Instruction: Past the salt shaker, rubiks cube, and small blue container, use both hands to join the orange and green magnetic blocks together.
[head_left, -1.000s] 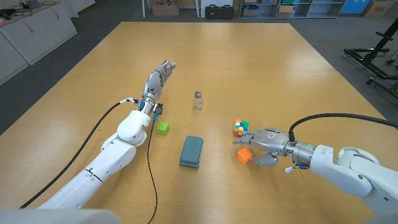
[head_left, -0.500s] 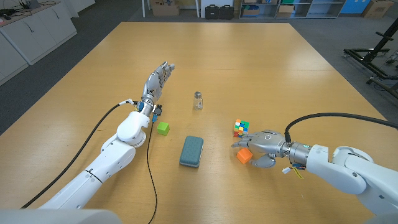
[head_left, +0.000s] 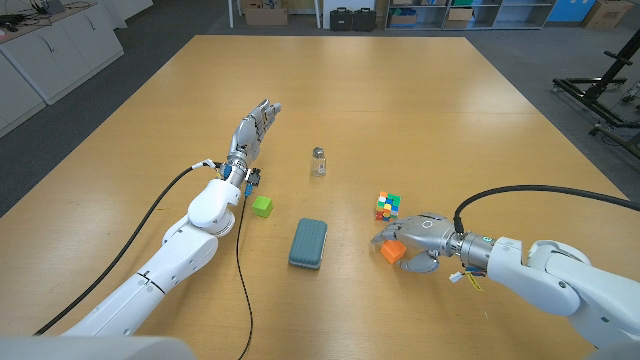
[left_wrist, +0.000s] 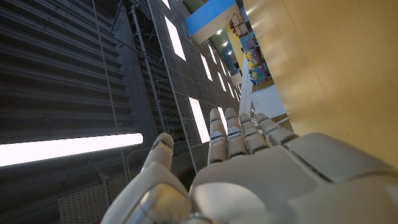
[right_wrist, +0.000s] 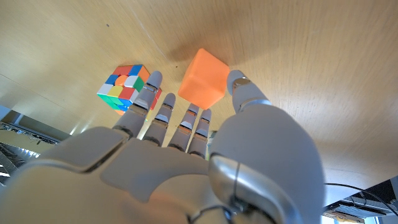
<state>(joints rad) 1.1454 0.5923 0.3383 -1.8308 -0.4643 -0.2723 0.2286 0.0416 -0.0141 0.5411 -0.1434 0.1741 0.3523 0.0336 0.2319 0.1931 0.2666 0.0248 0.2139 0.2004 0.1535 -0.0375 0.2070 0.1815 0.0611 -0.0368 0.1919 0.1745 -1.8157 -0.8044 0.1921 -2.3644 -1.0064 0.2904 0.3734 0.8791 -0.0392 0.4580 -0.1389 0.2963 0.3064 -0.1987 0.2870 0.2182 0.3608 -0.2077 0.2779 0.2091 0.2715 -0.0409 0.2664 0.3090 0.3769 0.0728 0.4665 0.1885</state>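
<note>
The orange block (head_left: 391, 251) lies on the table (head_left: 420, 110) near the front right. My right hand (head_left: 422, 241) reaches over it from the right. In the right wrist view the orange block (right_wrist: 204, 86) sits between my fingers (right_wrist: 186, 121) and thumb, with gaps showing, so I have no grip on it. The green block (head_left: 262, 206) lies left of centre, close beside my left forearm. My left hand (head_left: 255, 125) hovers farther back with straight fingers and holds nothing; it shows again as the left hand (left_wrist: 261, 174) in its wrist view.
A rubiks cube (head_left: 387, 206) stands just behind the orange block, close to my right fingers, and shows as the cube (right_wrist: 127, 87) in the right wrist view. The small blue container (head_left: 308, 243) lies between the two blocks. The salt shaker (head_left: 319, 161) stands behind it.
My right hand has crept nearer and slightly left, settling lower around the orange block. The left arm and all objects have stayed put.
</note>
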